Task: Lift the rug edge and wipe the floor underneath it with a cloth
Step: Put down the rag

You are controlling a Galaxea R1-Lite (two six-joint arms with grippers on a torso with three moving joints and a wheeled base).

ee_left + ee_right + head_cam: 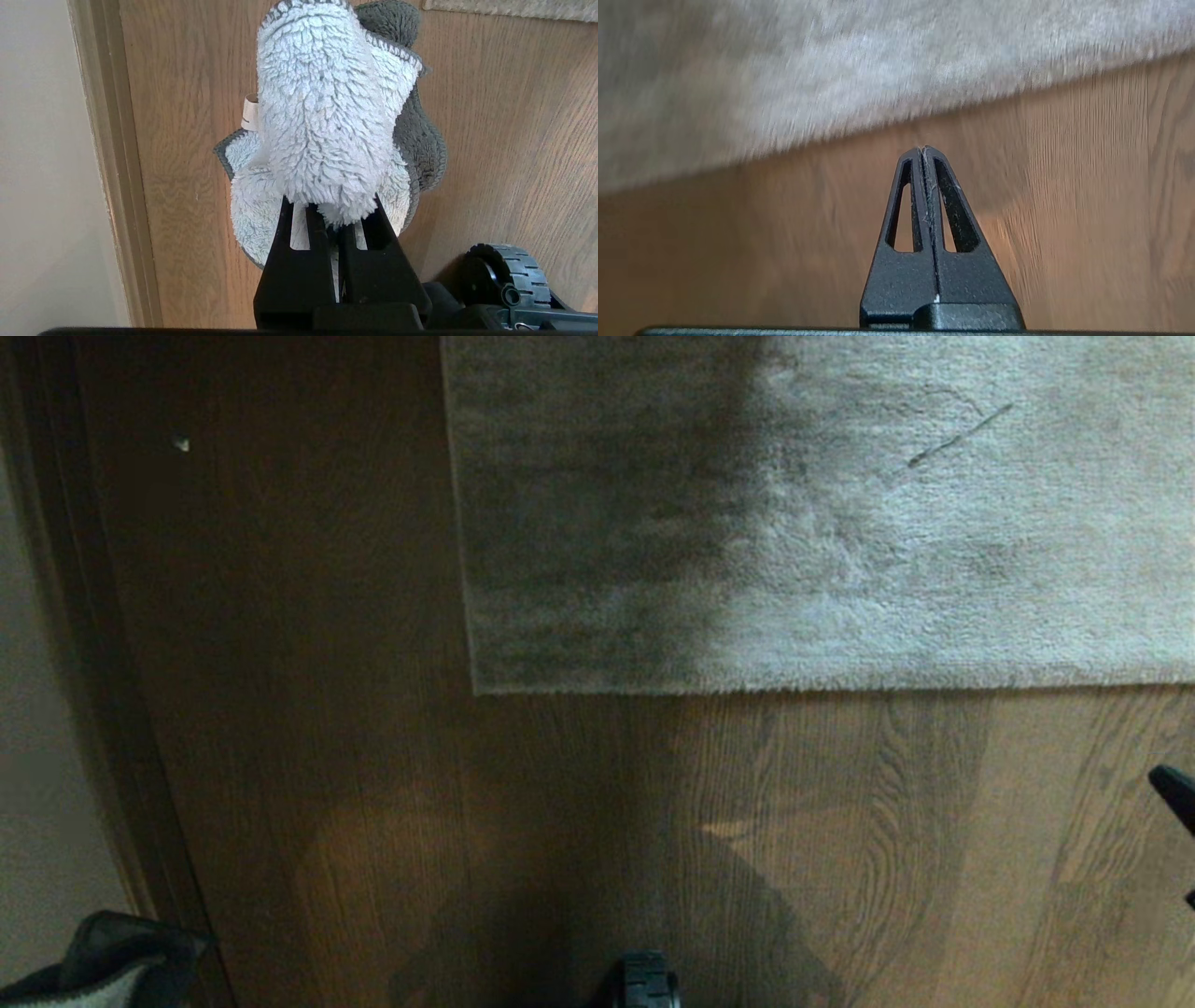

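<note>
Only wrist-side: left hand (334,219) clamping cloth (322,126).

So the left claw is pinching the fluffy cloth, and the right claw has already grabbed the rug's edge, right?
Not quite. The left gripper does pinch the cloth, but the right gripper is shut on nothing, over bare floor short of the rug. The right wrist view shows it.

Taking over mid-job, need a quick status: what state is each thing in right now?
rug: lying flat, edge not lifted.
floor: bare beside the rug.
cloth: bunched, hanging from the left gripper.
left gripper: shut on the cloth.
right gripper: shut, empty, over the floor near the rug edge.
</note>
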